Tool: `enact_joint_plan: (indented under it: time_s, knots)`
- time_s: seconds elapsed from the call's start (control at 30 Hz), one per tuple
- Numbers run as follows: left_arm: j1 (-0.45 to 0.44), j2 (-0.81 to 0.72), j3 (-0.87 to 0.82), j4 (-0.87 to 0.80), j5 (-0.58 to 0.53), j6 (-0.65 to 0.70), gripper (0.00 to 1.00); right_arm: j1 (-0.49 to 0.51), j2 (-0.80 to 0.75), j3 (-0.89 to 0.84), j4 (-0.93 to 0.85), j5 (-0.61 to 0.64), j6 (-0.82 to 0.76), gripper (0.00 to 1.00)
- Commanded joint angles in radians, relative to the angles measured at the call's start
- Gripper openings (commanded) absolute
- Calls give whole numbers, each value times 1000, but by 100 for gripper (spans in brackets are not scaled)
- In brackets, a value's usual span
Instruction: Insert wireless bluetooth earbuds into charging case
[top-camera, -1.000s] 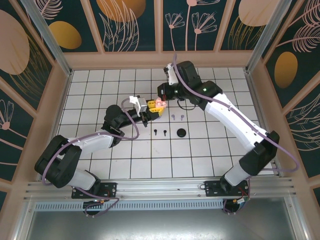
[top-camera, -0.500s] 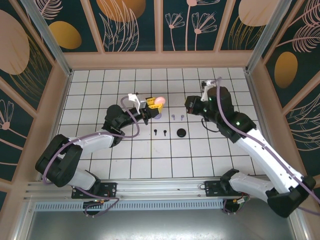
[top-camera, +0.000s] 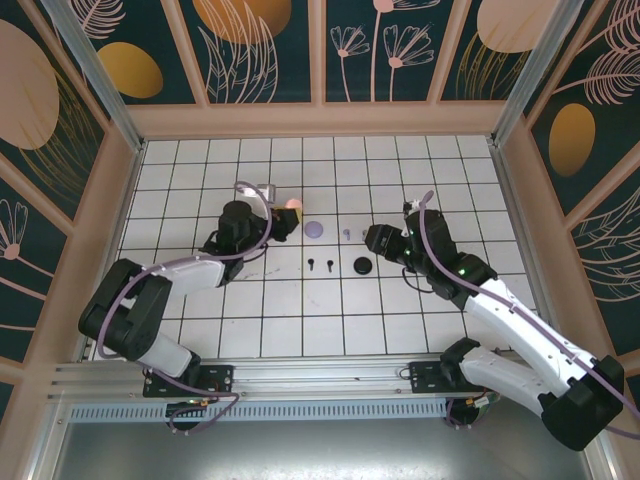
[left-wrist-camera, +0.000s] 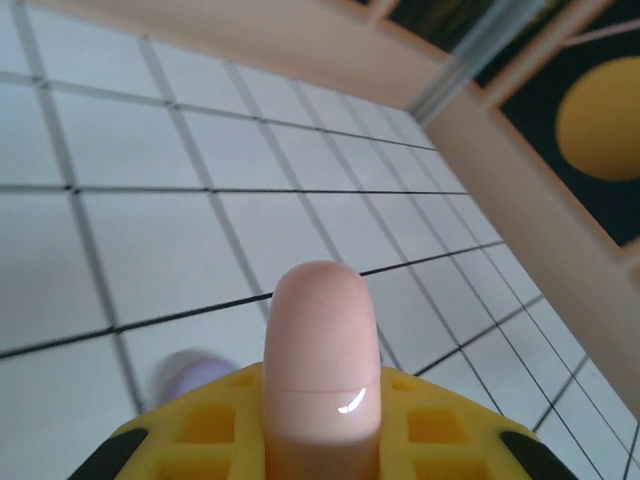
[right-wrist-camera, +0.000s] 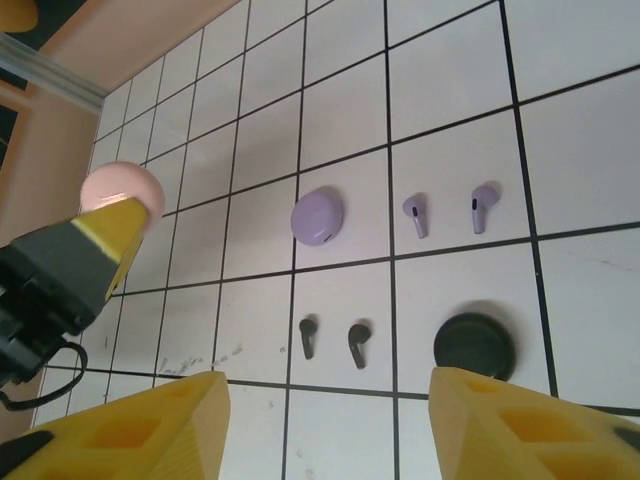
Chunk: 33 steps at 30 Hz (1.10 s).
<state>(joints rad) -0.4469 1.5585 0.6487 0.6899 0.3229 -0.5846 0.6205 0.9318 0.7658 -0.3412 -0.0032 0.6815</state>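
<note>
The left gripper (left-wrist-camera: 322, 450) clamps the pink case (left-wrist-camera: 322, 330), apparently closed; set it down left, well apart. Lilac earbuds (right-wrist-camera: 415, 214) and black earbuds (right-wrist-camera: 308, 337) lie mid-desk (right-wrist-camera: 450, 90) below the wide-open right gripper (right-wrist-camera: 325, 420): pinch one stem squarely.

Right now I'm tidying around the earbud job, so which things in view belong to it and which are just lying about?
Part of the job:
- lilac earbuds
- black earbuds
- lilac case
- black case
- pink case, held in the left gripper

Not part of it, just fixed surroundings:
- tiled table
- patterned walls
</note>
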Motion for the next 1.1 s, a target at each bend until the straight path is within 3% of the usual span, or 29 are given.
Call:
enact_joint_plan:
  time_s: [0.0, 0.27, 0.57, 0.93, 1.07]
  knots:
    - [56, 66, 19, -39, 81, -123, 0, -1, -25, -23, 42, 12, -14, 59]
    - [104, 261, 128, -107, 221, -128, 0, -5, 6, -46, 31, 37, -49, 62]
    - [124, 333, 184, -227, 142, -110, 0, -11, 16, -48, 24, 37, -75, 63]
    - [129, 363, 235, -368, 59, -99, 37, -37, 26, -23, 4, 22, -108, 69]
    - [131, 359, 250, -422, 19, -89, 44, -41, 33, -17, -2, -12, -104, 69]
